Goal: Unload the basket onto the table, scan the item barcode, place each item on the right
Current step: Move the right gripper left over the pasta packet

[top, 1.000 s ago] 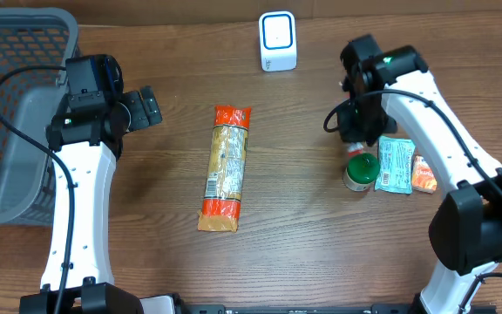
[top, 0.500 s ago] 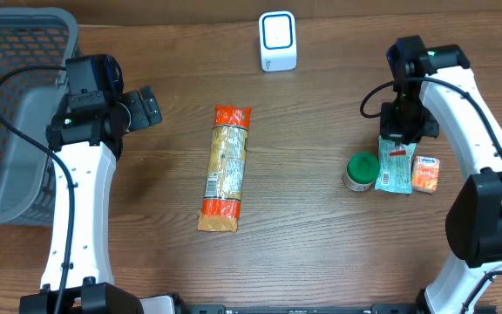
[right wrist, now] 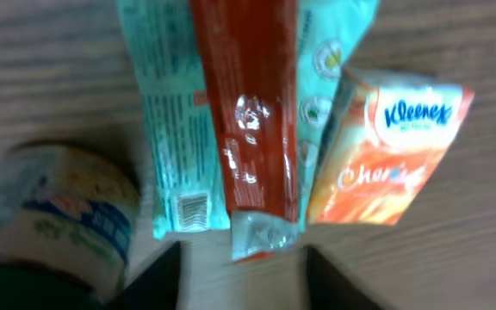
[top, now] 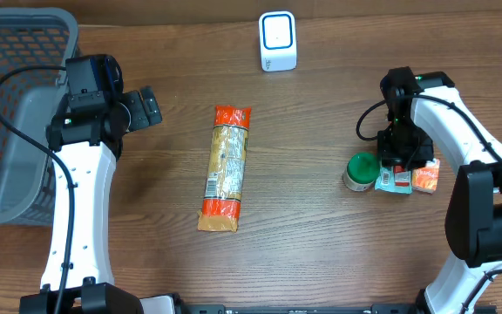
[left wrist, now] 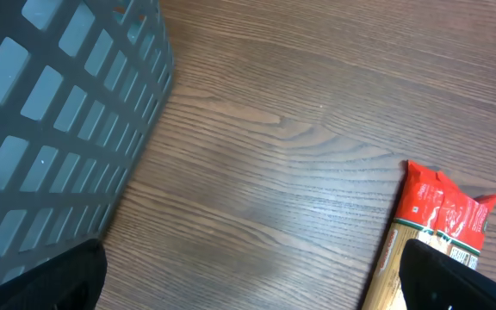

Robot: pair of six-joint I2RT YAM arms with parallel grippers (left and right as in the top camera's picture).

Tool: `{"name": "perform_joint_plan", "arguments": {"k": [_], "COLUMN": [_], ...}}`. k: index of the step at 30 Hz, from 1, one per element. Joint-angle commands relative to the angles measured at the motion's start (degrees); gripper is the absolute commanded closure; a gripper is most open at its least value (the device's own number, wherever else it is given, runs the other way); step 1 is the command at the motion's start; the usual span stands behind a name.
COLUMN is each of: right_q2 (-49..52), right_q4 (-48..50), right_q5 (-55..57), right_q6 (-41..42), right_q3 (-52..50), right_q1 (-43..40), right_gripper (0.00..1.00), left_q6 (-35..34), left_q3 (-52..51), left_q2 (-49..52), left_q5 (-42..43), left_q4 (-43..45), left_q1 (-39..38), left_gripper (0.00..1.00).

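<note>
A white scanner (top: 278, 41) stands at the table's back. My right gripper (top: 402, 155) hovers low over a small group of items, its jaws open (right wrist: 244, 277). A narrow red packet (right wrist: 250, 112) lies on a teal packet (right wrist: 166, 129), its clear end just ahead of my dark fingers (right wrist: 166, 277), not pinched. A barcode shows on the teal packet's corner. An orange Kleenex pack (right wrist: 394, 146) lies to the right and a green-lidded jar (top: 361, 171) to the left. My left gripper (top: 151, 107) stays wide open (left wrist: 248, 293) above bare wood.
A long orange pasta packet (top: 226, 167) lies mid-table, and its red end (left wrist: 442, 215) shows in the left wrist view. A grey mesh basket (top: 16, 113) fills the far left, close to the left arm.
My right arm swung from beside the jar to the right, then dropped over the packets. Its jaws went from shut to open. The left arm has not moved.
</note>
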Motion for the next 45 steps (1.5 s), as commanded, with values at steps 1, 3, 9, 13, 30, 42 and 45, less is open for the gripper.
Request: {"name": "perform_joint_plan", "arguments": {"k": [1,3,9,13,30,42,45], "right_q2": [-1.9,-3.0,-5.8,-5.7,-5.6,-5.6,-5.7], "right_q4": [-0.8,-1.9,0.2,3.5,17.8,12.8,13.7], "right_q5": [0.8,0.2,-18.8,-24.8,-2.7,4.3,-1.0], "right_q6": [0.3,0.3,-2.6,-2.5,11.4,13.0,11.0], "right_q3": [4.8,7.1,10.8,10.1,-4.1,-4.6,-3.7], "right_q1": [0.3,0.5,2.2,4.5,16.7,14.7,15.3], "right_gripper": [0.4,0.39,0.4,0.44,0.55,0.55,0.55], "left_q6": [1.1,1.1,1.1,1.1,1.1,1.1,1.1], "left_q3": [0.6,0.6,0.6,0.6,0.6,0.6,0.6], "left_q2": [0.4,0.4,0.4,0.4,0.4,0.4,0.4], "left_q5": [-0.3,-0.3,-0.3,-0.3,-0.3,-0.3,-0.3], "left_q4": [0.2,0.2,0.2,0.2,0.2,0.2,0.2], "left_q1": [0.2,0.2,0.2,0.2,0.2,0.2,0.2], "left_gripper": [0.0,0.0,0.0,0.0,0.0,0.0,0.0]}}
